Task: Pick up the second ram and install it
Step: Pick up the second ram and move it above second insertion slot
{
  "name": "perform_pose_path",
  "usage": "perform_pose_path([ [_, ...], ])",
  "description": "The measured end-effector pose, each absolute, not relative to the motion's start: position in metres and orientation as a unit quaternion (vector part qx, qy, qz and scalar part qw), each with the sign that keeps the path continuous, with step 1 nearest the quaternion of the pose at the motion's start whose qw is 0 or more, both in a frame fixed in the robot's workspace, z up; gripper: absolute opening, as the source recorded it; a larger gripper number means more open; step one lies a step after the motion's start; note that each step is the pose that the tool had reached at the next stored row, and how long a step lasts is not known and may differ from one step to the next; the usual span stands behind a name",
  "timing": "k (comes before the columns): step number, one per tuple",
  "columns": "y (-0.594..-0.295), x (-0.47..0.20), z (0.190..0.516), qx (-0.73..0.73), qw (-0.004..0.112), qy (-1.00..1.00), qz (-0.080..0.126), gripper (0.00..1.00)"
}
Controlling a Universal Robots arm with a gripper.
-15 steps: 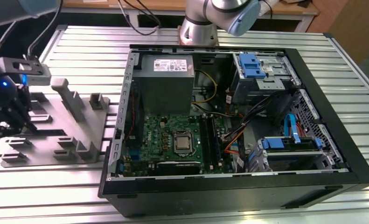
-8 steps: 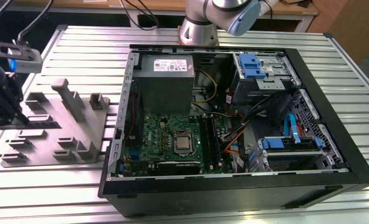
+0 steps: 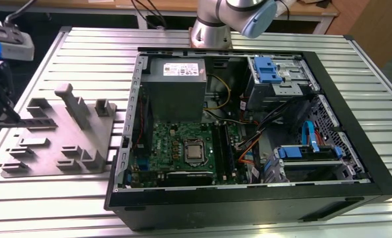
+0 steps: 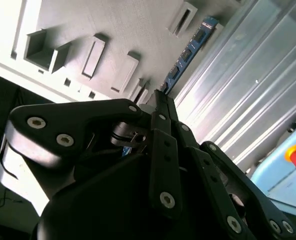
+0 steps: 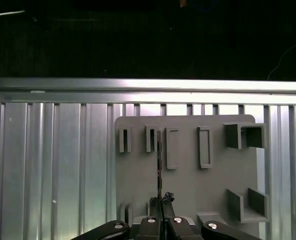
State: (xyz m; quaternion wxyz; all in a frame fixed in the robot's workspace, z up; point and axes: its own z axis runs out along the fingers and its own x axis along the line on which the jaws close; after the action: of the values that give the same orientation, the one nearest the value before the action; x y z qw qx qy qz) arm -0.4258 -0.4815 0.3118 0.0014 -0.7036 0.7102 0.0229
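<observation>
The second ram (image 4: 190, 47) is a narrow blue-green stick with small black chips, and it reaches out from my fingertips over the grey fixture plate (image 4: 118, 30). In the first wrist view the second ram (image 5: 159, 165) appears edge-on as a thin dark line above that plate (image 5: 188, 185). My gripper (image 4: 160, 100) is shut on one end of the stick, its black fingers pressed together; the gripper (image 5: 163, 202) also shows in the first wrist view. In the exterior view my wrist (image 3: 4, 74) hangs at the far left, beside the fixture plate (image 3: 50, 148).
The open computer case (image 3: 249, 193) lies on the slatted metal table (image 3: 63, 198) to the exterior view's right of the plate. Inside are the green motherboard (image 3: 172, 144), long black memory slots (image 3: 225, 146), a grey power supply (image 3: 176, 82) and blue-tabbed drive cages (image 3: 275, 74).
</observation>
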Motion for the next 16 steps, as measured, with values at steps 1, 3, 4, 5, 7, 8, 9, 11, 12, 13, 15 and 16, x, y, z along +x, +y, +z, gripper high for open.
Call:
perform_pose_path([
  [1, -0.481, -0.426, 0.317, -0.704, 0.001, 0.710, 0.023, 0.12],
  [3, -0.481, -0.426, 0.326, -0.704, 0.001, 0.710, 0.023, 0.12],
  [4, -0.481, -0.426, 0.330, -0.704, 0.001, 0.710, 0.023, 0.12],
  [5, -0.481, -0.426, 0.335, -0.704, 0.001, 0.710, 0.023, 0.12],
  [7, -0.481, -0.426, 0.344, -0.704, 0.001, 0.710, 0.023, 0.12],
  [8, -0.481, -0.426, 0.348, -0.704, 0.001, 0.710, 0.023, 0.12],
  [9, -0.481, -0.426, 0.353, -0.704, 0.001, 0.710, 0.023, 0.12],
  [11, -0.481, -0.426, 0.362, -0.704, 0.001, 0.710, 0.023, 0.12],
  [12, -0.481, -0.426, 0.366, -0.704, 0.001, 0.710, 0.023, 0.12],
  [13, -0.481, -0.426, 0.371, -0.704, 0.001, 0.710, 0.023, 0.12],
  [15, -0.481, -0.426, 0.380, -0.704, 0.001, 0.710, 0.023, 0.12],
  [16, -0.481, -0.426, 0.385, -0.704, 0.001, 0.710, 0.023, 0.12],
])
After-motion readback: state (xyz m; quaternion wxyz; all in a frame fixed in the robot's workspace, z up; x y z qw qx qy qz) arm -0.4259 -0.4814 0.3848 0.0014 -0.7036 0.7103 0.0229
